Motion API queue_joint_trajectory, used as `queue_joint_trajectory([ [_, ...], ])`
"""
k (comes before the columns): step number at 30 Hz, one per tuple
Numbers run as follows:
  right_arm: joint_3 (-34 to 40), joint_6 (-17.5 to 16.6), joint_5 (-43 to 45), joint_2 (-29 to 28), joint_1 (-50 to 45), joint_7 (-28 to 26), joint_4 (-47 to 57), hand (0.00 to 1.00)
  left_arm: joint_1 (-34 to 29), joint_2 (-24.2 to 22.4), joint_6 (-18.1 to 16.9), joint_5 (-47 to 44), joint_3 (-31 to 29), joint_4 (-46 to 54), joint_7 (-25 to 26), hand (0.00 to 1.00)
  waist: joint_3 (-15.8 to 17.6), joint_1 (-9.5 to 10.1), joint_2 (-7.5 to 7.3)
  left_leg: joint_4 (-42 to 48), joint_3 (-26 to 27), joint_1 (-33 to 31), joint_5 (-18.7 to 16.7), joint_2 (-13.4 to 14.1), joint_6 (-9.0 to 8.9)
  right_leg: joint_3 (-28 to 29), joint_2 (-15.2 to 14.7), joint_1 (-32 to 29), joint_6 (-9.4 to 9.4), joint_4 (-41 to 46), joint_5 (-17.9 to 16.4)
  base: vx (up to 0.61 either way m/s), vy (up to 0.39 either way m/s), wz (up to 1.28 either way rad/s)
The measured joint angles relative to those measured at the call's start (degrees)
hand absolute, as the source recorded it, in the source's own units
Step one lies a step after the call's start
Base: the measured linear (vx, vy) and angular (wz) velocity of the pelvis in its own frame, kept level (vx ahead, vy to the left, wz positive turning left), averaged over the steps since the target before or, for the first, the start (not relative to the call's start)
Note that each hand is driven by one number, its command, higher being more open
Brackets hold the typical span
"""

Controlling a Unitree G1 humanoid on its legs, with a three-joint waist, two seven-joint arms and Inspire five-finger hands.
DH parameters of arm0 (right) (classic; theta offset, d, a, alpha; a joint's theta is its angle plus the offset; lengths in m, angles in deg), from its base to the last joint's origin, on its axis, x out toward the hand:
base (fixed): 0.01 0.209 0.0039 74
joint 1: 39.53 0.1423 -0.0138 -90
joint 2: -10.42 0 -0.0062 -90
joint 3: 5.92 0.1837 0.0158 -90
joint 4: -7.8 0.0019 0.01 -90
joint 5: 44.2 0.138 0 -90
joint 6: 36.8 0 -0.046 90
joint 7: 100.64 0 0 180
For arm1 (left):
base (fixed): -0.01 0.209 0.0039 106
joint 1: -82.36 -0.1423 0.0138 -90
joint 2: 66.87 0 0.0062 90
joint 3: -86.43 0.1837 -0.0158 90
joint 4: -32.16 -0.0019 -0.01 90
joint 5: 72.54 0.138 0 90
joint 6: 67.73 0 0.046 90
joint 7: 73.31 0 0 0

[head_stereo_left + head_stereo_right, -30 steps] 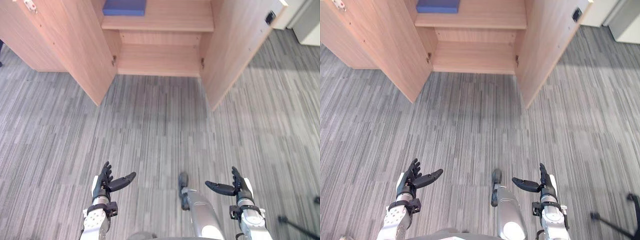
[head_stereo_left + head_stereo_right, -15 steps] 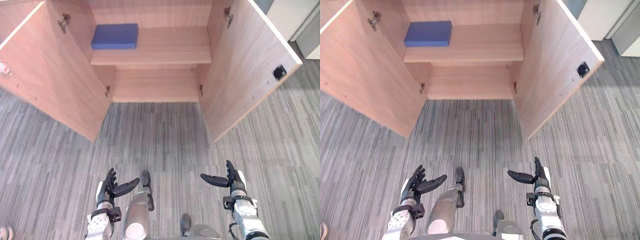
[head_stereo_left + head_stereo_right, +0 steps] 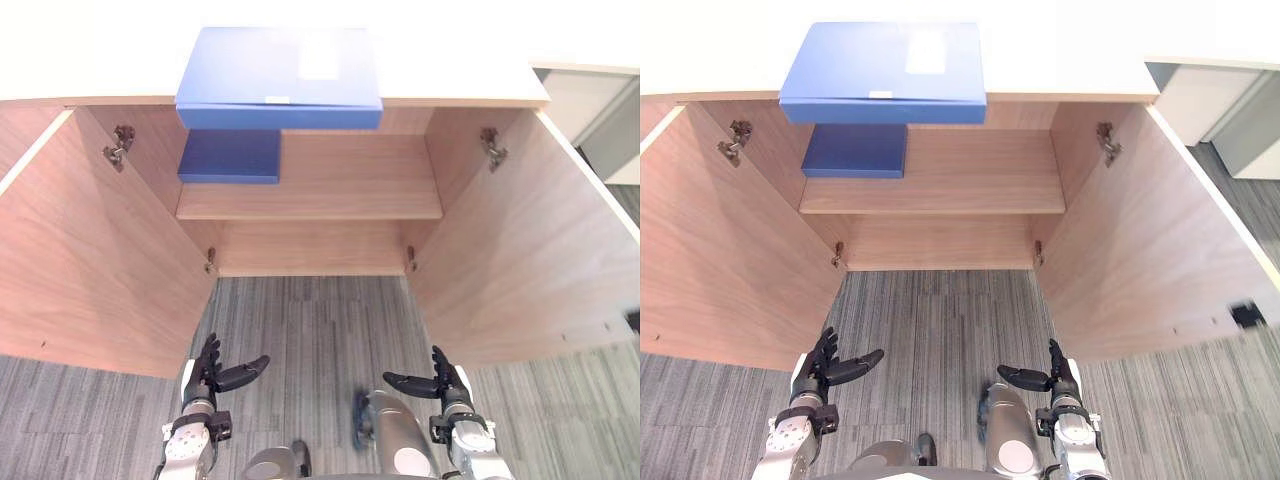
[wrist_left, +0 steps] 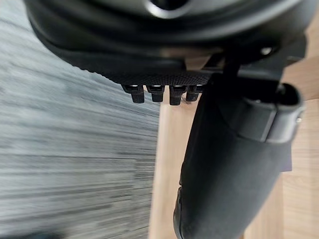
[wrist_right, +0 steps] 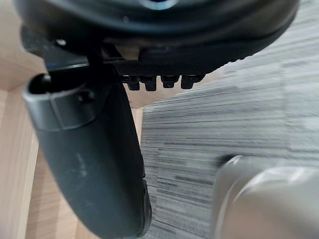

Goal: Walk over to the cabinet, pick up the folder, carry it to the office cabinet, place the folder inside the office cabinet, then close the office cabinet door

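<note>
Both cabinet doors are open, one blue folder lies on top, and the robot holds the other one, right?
No: the other folder lies on the shelf inside the cabinet, as the left eye view shows; left hand and right hand hold nothing.
</note>
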Motion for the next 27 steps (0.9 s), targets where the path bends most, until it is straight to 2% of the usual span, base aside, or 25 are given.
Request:
queue_joint_trajectory([
  [1, 0.0, 0.3, 0.0, 0.3, 0.5, 0.0, -0.6, 1.0, 0.3, -0.6, 0.1, 0.1, 0.0, -0.7, 0.0, 1.0, -0.3, 0.47, 0.96, 1.8, 0.0, -0.7, 0.1, 1.6, -0.4, -0.6, 0.5, -0.2, -0.64, 1.5, -0.6, 0.7, -0.142, 0.51],
  [2, 0.0, 0.5, 0.0, 0.2, 0.3, -0.3, 0.7, 1.0, 0.3, -1.3, 0.1, 0.8, -0.1, -0.8, -0.4, 1.0, -0.3, 0.25, 1.34, 14.4, 1.0, -4.6, 1.3, 3.6, -2.16, -1.7, 1.0, 2.6, -0.86, 2.0, -5.3, 0.57, -0.126, 0.24],
  [3, 0.0, 0.6, 0.0, 0.2, -0.1, -0.4, 1.6, 1.0, 0.2, -1.7, 0.1, 0.9, -0.1, -0.8, -0.4, 1.0, 0.0, 0.2, 1.71, 21.0, 2.0, -6.6, 2.5, 4.9, -3.04, -2.2, 1.4, 4.5, -1.13, 1.4, -6.1, 0.57, -0.152, 0.32],
  [4, -0.1, 0.6, 0.1, 0.0, -0.8, -0.4, 2.6, 1.0, 0.0, -2.2, 0.2, 0.9, -0.2, -0.7, -0.5, 1.0, 0.1, 0.35, 1.9, 28.6, 3.0, -9.4, 5.1, 6.8, -3.07, -2.4, 2.1, 7.0, -1.47, 0.4, -6.9, 0.53, -0.131, 0.05],
  [5, -0.3, 0.5, 0.2, -0.6, -1.6, -0.4, 4.1, 1.0, -0.9, -2.7, 0.1, 0.9, -0.2, 0.2, -0.5, 1.0, 0.1, 1.4, 1.72, 39.8, 5.1, -13.2, 5.9, 10.8, -2.64, -2.2, 3.4, 11.3, -2.22, -1.6, -7.6, 0.6, -0.118, -0.13],
  [6, -0.3, 0.4, 0.3, -1.2, -1.7, -0.1, 5.5, 1.0, -1.2, -3.1, 0.1, 0.9, 0.0, 0.5, -0.5, 1.0, -0.1, 2.13, 1.33, 44.5, 6.2, -16.5, 4.3, 12.8, -2.26, -1.8, 3.8, 14.7, -2.5, -4.0, -7.8, 0.57, -0.098, -0.28],
  [7, -0.2, 0.1, 0.3, -1.2, -1.6, 0.0, 6.0, 1.0, -1.2, -3.3, 0.1, 0.9, 0.2, 0.6, -0.5, 1.0, -0.2, 2.51, 1.09, 44.4, 6.8, -18.0, 3.5, 13.3, -2.12, -1.2, 3.7, 16.0, -2.49, -5.2, -7.8, 0.43, -0.033, -0.38],
  [8, 0.3, -0.6, 0.3, -1.2, -0.6, 0.0, 6.2, 1.0, -1.2, -3.7, 0.1, 0.9, 0.4, 0.8, -0.6, 1.0, -0.4, 2.81, 0.83, 39.9, 7.4, -20.0, 2.1, 13.5, -2.3, -0.2, 3.2, 18.1, -2.46, -7.0, -7.8, 0.39, 0.017, -0.43],
  [9, 1.1, -0.8, 0.3, -1.3, 0.3, 0.1, 5.7, 1.0, -1.2, -3.9, 0.1, 0.9, 0.4, 0.9, -0.6, 1.0, -0.4, 2.81, 0.94, 31.0, 6.8, -20.5, 1.7, 13.0, -2.94, 0.6, 2.7, 19.6, -2.43, -8.0, -7.8, 0.37, 0.044, -0.44],
  [10, 1.4, -0.8, 0.3, -1.3, 0.6, 0.1, 5.4, 1.0, -1.1, -3.8, 0.1, 0.9, 0.4, 1.0, -0.6, 1.0, -0.4, 2.8, 0.98, 25.8, 6.4, -20.5, 1.9, 12.4, -3.19, 0.9, 2.5, 20.2, -2.14, -8.3, -7.8, 0.26, 0.07, -0.36],
  [11, 2.0, -0.7, 0.3, -1.3, 0.6, 0.1, 5.3, 1.0, -1.1, -3.8, 0.1, 0.9, 0.4, 1.5, -0.6, 1.0, -0.6, 2.79, 1.23, 15.9, 5.0, -19.9, 4.7, 11.3, -3.42, 1.3, 2.3, 20.8, -1.03, -8.3, -8.4, 0.3, 0.141, -0.25],
  [12, 3.0, -0.7, 0.3, -0.8, -0.1, 0.2, 5.5, 1.0, -1.3, -4.0, 0.1, 0.9, 0.5, 2.2, -0.6, 1.0, -1.3, 2.5, 2.87, 5.4, 3.6, -19.9, 14.8, 11.4, -3.18, 1.5, 3.2, 21.3, 0.84, -8.3, -9.7, 0.29, 0.162, -0.2],
  [13, 4.0, -0.4, 0.3, -1.3, -0.2, 0.4, 4.0, 1.0, -0.6, -3.2, 0.3, 0.9, 0.5, 1.8, -0.5, 1.0, -1.7, 2.47, 2.05, 4.5, 3.9, -19.4, 14.3, 10.2, -1.83, 2.4, 2.3, 21.5, 1.8, -8.4, -10.6, 0.34, 0.179, -0.07],
  [15, 4.8, -0.4, 0.3, -1.3, -1.6, 0.4, 3.7, 1.0, 0.0, -2.8, 0.4, 1.0, 0.5, 3.4, -0.5, 1.0, -2.2, 2.31, 1.34, -0.2, 4.5, -17.3, 15.4, 7.9, -1.14, 2.5, 0.1, 21.5, 2.68, -8.4, -11.0, 0.25, 0.127, 0.07],
  [18, 4.7, -0.4, 0.3, -1.5, -2.7, 0.5, 3.0, 1.0, -1.0, -1.6, 0.1, 1.4, 0.4, 7.8, -0.3, 1.0, -2.3, 2.13, 1.5, -4.0, 5.3, -15.4, 16.0, 6.0, -0.46, 2.9, -1.4, 21.5, 3.1, -8.7, -11.3, 0.16, 0.076, 0.0],
  [22, 4.8, -0.4, 0.3, -1.8, -3.2, 0.4, 2.8, 1.0, -2.8, -0.2, -0.2, 4.9, 0.3, 13.9, 1.0, 1.0, -2.5, 2.15, 1.38, -5.9, 5.2, -13.3, 16.0, 6.3, -0.46, 3.1, -1.2, 22.5, 3.3, -8.4, -11.1, 0.09, 0.002, 0.02],
  [27, 4.8, -1.3, 0.3, -1.8, -3.0, 0.7, 2.5, 1.0, -8.2, -0.2, -1.6, 12.6, 0.4, 24.6, 3.8, 1.0, -3.4, 2.41, 1.17, -8.3, 5.4, -10.1, 16.0, 6.9, -0.6, 4.0, -0.2, 24.1, 3.3, -7.9, -11.0, 0.05, -0.036, -0.04],
])
